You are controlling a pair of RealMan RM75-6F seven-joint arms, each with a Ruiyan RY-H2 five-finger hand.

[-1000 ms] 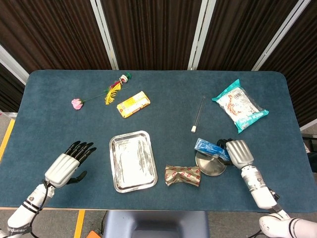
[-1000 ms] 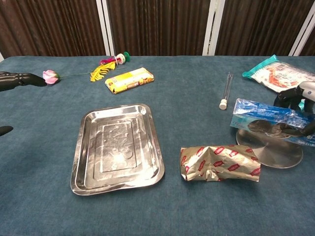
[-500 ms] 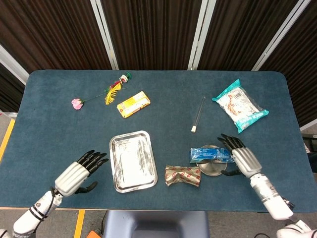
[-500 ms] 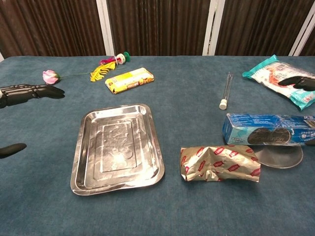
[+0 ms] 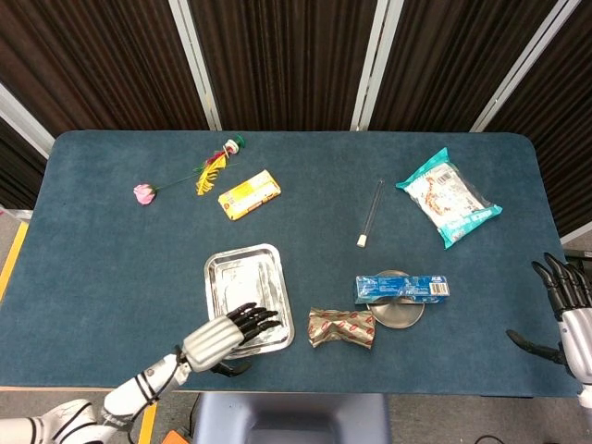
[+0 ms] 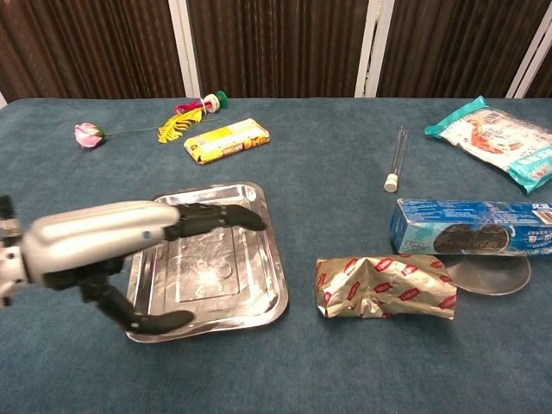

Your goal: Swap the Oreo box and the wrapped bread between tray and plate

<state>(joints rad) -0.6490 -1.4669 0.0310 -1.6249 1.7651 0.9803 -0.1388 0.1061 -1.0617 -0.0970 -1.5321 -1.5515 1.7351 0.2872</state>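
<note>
**Oreo box on plate, bread on the cloth, tray bare**

Nearest the robot, the left hand [image 6: 112, 246] hangs over the near left part of the tray [image 6: 263, 250], fingers spread and holding nothing; the tray carries no load. Right of it the wrapped bread [image 6: 385, 286] lies on the blue table [image 5: 111, 240], between tray and plate, just beside both; the Oreo box [image 6: 470, 228] lies across the plate [image 6: 492, 274], overhanging its rim on both sides. At the table's right edge the right hand [image 5: 566, 310] is held off the surface, fingers apart and empty. Further back lies a glass tube [image 5: 370, 215]; beyond it a yellow packet [image 5: 249, 193], a teal snack bag [image 5: 449, 197], a pink flower [image 5: 143, 192] and a feathered toy [image 5: 215, 166].
</note>
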